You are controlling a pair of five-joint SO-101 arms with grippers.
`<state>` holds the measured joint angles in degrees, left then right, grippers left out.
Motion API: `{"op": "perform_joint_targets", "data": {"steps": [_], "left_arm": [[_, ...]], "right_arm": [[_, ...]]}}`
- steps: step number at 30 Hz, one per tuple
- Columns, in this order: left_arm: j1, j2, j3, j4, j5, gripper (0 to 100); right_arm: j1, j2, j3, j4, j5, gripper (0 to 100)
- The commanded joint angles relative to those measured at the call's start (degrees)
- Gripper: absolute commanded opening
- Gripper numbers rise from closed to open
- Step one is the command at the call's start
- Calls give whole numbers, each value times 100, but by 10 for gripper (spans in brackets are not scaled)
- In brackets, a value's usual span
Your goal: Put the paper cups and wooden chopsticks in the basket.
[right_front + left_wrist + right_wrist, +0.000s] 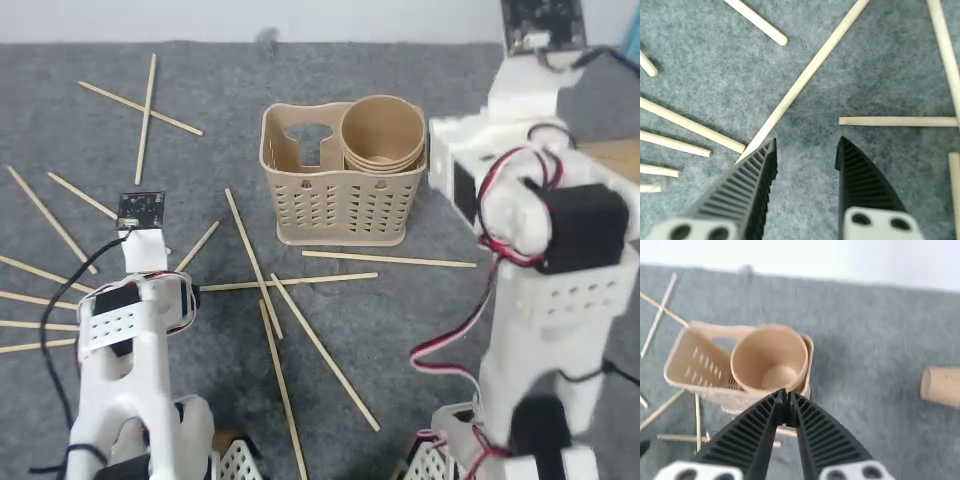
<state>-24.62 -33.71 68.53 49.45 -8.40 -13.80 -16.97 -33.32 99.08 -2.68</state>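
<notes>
A beige slotted basket (335,205) stands in the middle of the grey carpet with stacked paper cups (383,135) in its right half. Another paper cup (942,385) lies on its side, apart from the basket. Several wooden chopsticks lie scattered on the carpet, such as one (252,262) in front of the basket. My left gripper (805,145) hangs open just over the carpet; one chopstick (807,77) ends beside one of its fingertips (767,152), and nothing is between them. My right gripper (786,396) is shut and empty, above the basket (690,365) and its cups (770,360).
More chopsticks fan out on the left of the carpet (60,215) and at the back left (145,105). One lies just in front of the basket (390,260). The right arm's white body (545,300) rises at the right, close to the basket's side.
</notes>
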Motion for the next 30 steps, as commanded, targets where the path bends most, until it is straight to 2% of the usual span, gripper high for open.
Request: {"op": "perform_joint_targets", "data": {"steps": [1, 7, 11, 19, 30], "left_arm": [[18, -176, -48, -114, -35, 184], [9, -176, -48, -114, -35, 184], [9, -176, -48, -114, -35, 184], [9, -176, -48, -114, -35, 184], [9, -176, -48, -114, -35, 184]], "right_arm": [[4, -673, 1169, -769, 246, 8], [4, -1411, 3402, -2941, 264, 9], [4, -1543, 4264, -4022, 220, 9], [-312, -1543, 5029, -4954, 220, 9], [-418, -1552, 6127, -5596, 264, 9]]}}
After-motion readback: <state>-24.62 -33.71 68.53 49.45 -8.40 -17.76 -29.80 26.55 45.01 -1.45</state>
